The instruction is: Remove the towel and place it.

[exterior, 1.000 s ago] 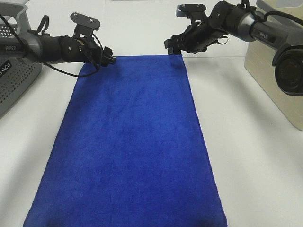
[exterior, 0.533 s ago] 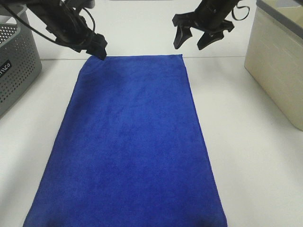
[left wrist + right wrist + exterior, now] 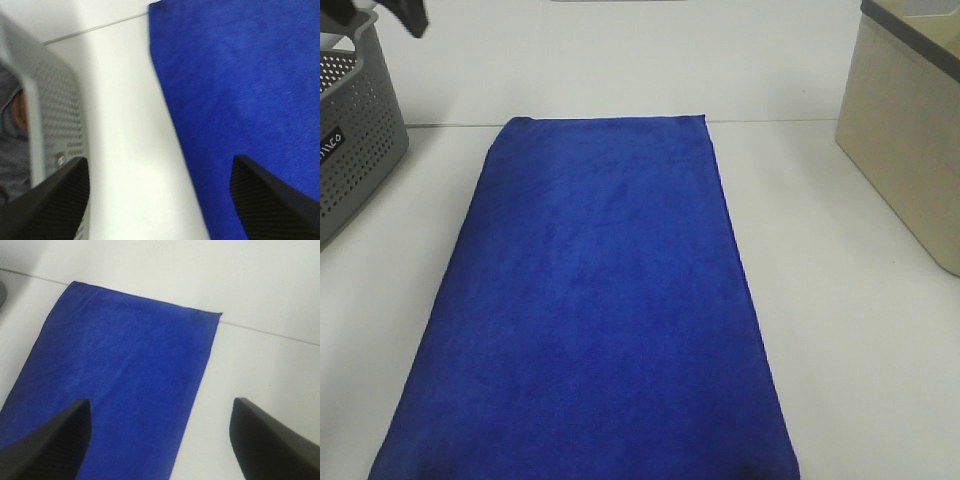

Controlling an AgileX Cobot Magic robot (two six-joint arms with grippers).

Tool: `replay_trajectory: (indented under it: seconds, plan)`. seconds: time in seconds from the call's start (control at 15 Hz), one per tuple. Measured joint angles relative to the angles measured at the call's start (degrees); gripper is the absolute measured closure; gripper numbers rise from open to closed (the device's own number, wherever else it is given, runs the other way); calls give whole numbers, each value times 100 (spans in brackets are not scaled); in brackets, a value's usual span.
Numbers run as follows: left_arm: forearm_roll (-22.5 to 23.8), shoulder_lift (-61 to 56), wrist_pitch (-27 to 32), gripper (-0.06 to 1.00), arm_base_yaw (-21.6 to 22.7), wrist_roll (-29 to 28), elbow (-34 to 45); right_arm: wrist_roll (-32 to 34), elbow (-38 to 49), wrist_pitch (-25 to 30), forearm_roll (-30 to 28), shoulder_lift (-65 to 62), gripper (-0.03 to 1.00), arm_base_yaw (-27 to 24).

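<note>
The royal-blue towel [image 3: 595, 300] lies spread flat on the white table [image 3: 850, 300], reaching from the far table edge to the near edge of the exterior view. My left gripper [image 3: 160, 165] hangs open above the strip of table between the towel's left edge [image 3: 235, 90] and the basket, with nothing between its fingers [image 3: 50, 205]. Only a dark tip of it shows at the exterior view's top left corner [image 3: 405, 15]. My right gripper [image 3: 161, 405] is open and empty, high over the towel's far right corner [image 3: 130, 370], and is out of the exterior view.
A grey perforated basket [image 3: 355, 140] stands at the left, close to the towel's far left corner, and fills one side of the left wrist view [image 3: 55, 110]. A beige box [image 3: 905, 130] stands at the right. A wall line runs behind the towel's far edge.
Both arms have risen up and away from the towel's far corners. The right one has left the exterior view, the left nearly so. The towel has stayed flat.
</note>
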Motion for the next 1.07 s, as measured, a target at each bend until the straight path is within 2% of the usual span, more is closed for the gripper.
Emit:
replay_trajectory:
  seconds: [0.13, 0.27, 0.53, 0.73, 1.07]
  plan:
    - [69, -97, 361, 21, 647, -29, 0, 40, 0, 6, -470, -258, 22, 0]
    - [92, -109, 372, 21, 1249, -29, 0, 52, 57, 11, -751, -470, 22, 0]
    - [-172, -126, 395, 21, 2149, 201, -6, 189, 642, 17, -796, -865, 22, 0]
    - [-556, -430, 395, 21, 2384, 487, 143, 447, 1524, 17, -796, -1473, 22, 0]
    - [-739, -2131, 401, 21, 2389, 1140, 1639, 596, 3948, 11, -796, -3507, 22, 0]
